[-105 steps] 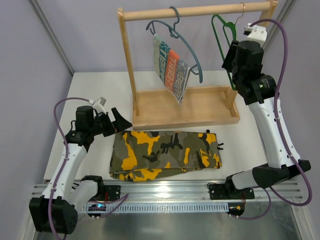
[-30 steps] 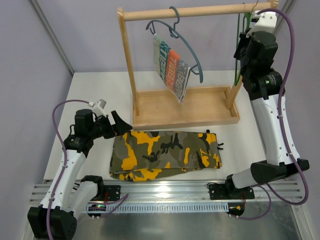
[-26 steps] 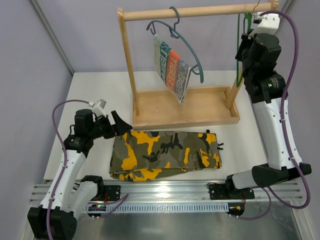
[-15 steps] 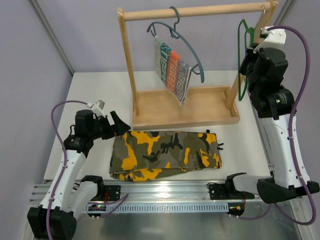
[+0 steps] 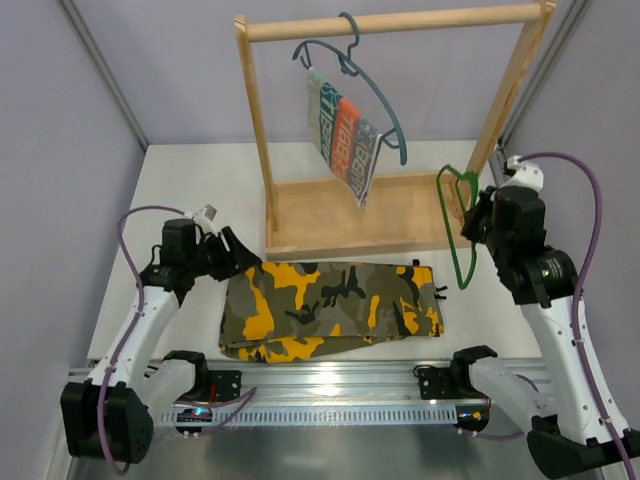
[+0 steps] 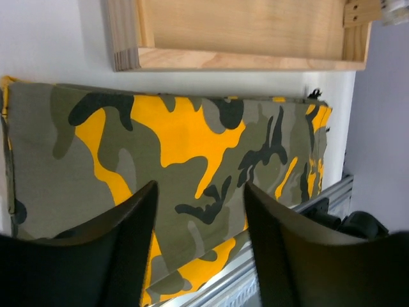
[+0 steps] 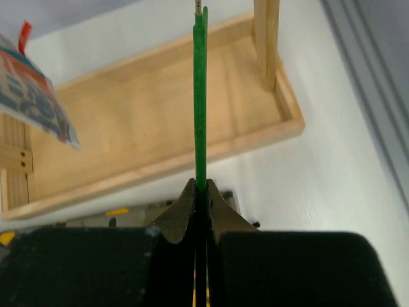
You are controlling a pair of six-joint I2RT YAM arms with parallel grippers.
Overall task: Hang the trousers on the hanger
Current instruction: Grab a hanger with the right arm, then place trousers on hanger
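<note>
Right fingers [image 7: 182,220] pinch the hanger [image 7: 200,96] for carrying; left fingers [image 6: 121,240], spread over the trousers [image 6: 185,137], probably prepare a grasp.

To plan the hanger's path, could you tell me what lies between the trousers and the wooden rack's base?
Only bare table separates the trousers from the rack's base, clearest in the left wrist view.

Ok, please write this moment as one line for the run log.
right gripper: shut on hanger, clear of rack | left gripper: open over trousers | trousers: folded, on table
</note>
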